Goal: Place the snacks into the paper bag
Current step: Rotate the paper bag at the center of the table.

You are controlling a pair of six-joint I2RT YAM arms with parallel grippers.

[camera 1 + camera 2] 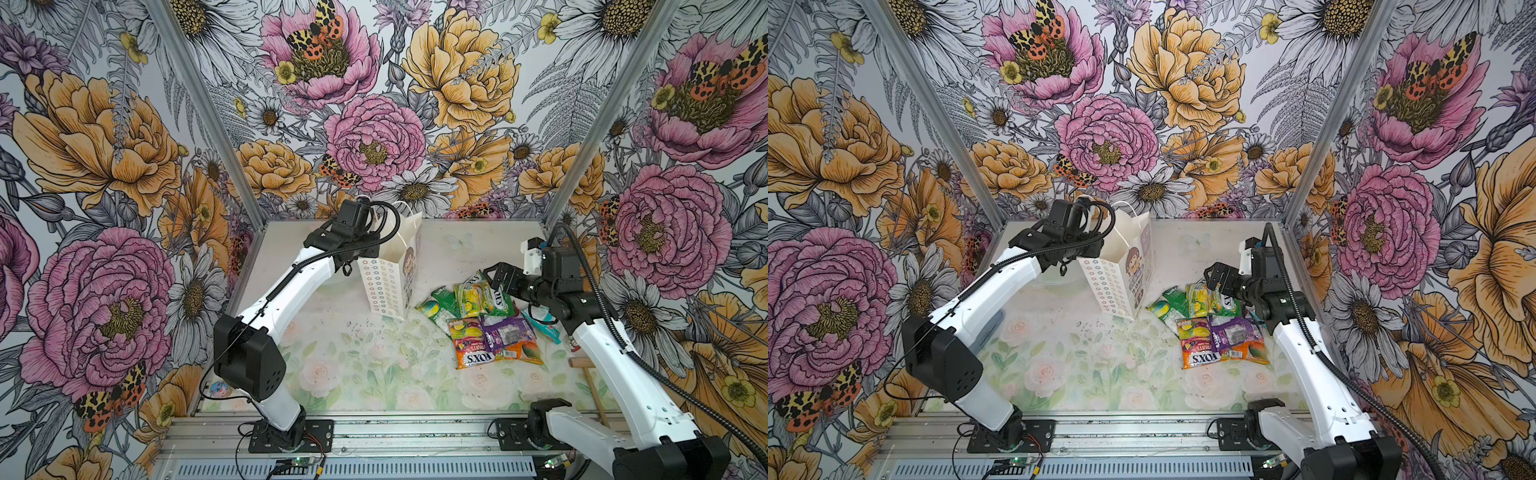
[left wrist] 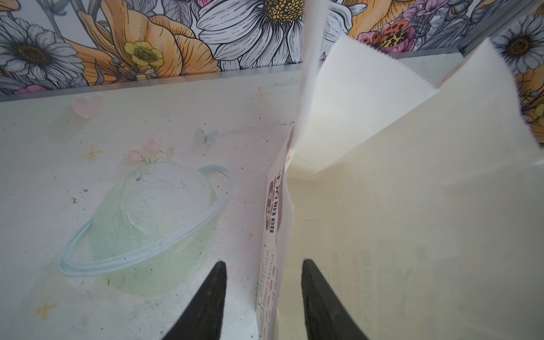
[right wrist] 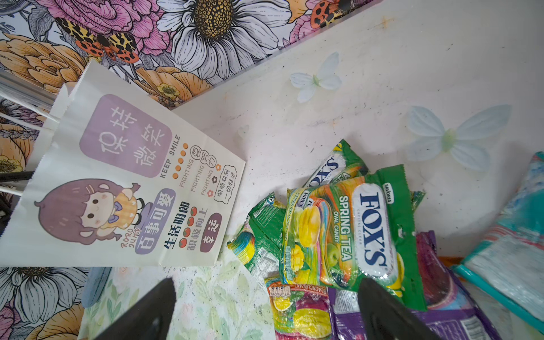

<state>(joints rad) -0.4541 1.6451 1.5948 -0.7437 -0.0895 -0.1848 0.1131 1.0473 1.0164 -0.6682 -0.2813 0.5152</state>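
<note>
There are two end effectors, the left end effector point(image 2: 263, 265) and the right end effector point(image 1: 492, 280). One tall white paper bag with little flower rings point(image 1: 388, 291) stands at the left end effector. Just below the right end effector lie seven shiny plastic snack packets point(image 1: 473, 299) in a heap. Three are green packets point(image 1: 434, 309). There is also one orange-red packet point(image 1: 471, 351), one purple packet point(image 1: 505, 332), one teal packet point(image 1: 540, 326) and one orange packet point(image 1: 530, 353) peeking out from under the purple one. Beneath the right arm lies one small wooden mallet point(image 1: 579, 363).
</note>
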